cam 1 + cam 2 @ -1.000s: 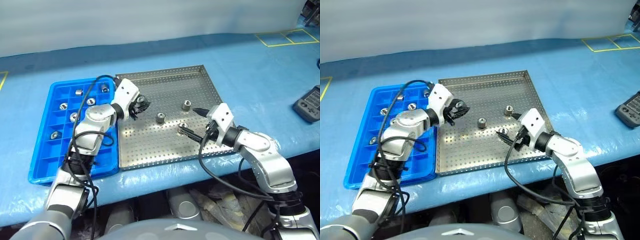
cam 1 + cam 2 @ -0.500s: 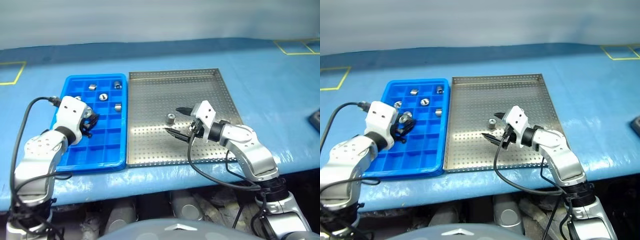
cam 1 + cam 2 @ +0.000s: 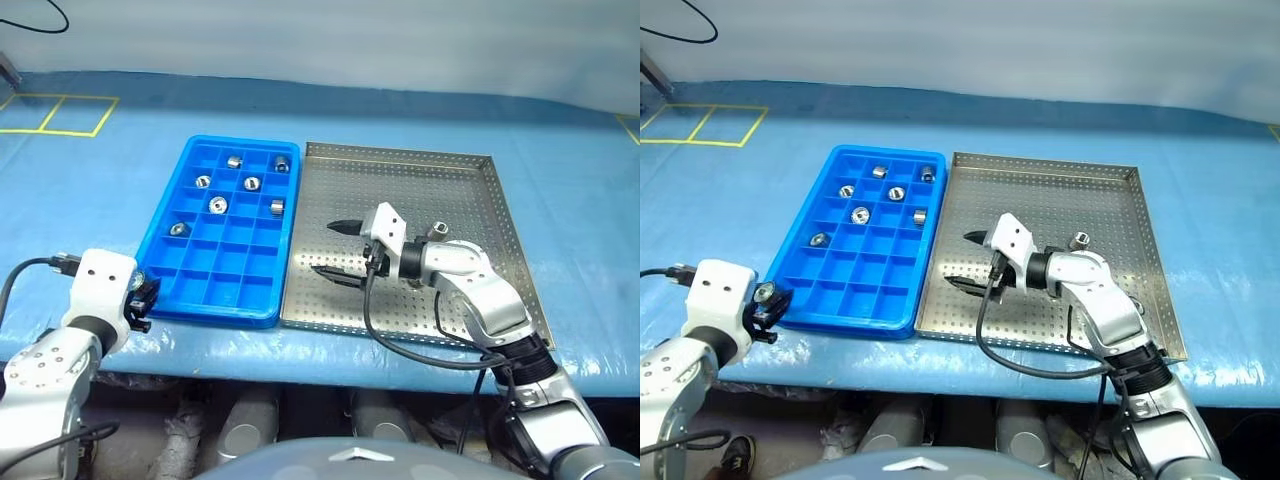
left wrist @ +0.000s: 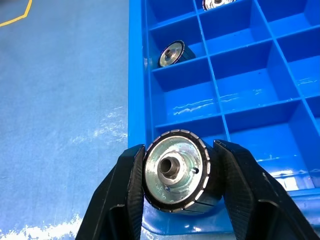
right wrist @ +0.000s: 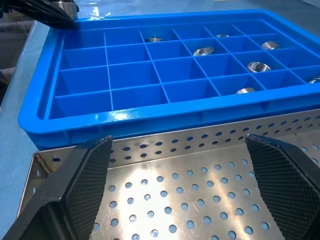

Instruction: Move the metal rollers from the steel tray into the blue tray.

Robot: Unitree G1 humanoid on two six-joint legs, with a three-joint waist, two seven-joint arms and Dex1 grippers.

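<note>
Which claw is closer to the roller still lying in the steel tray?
The right claw. It hangs open over the steel tray, not far from that roller. The left claw is beyond the blue tray's near corner, gripping another roller.

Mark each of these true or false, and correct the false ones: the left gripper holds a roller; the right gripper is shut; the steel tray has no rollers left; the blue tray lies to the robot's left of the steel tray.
1. The left gripper holds a roller. True: its fingers clamp it over the corner of the blue tray.
2. The right gripper is shut. False: its fingers stand wide apart, with nothing between them.
3. The steel tray has no rollers left. False: one roller sits beside the right arm.
4. The blue tray lies to the robot's left of the steel tray. True.
</note>
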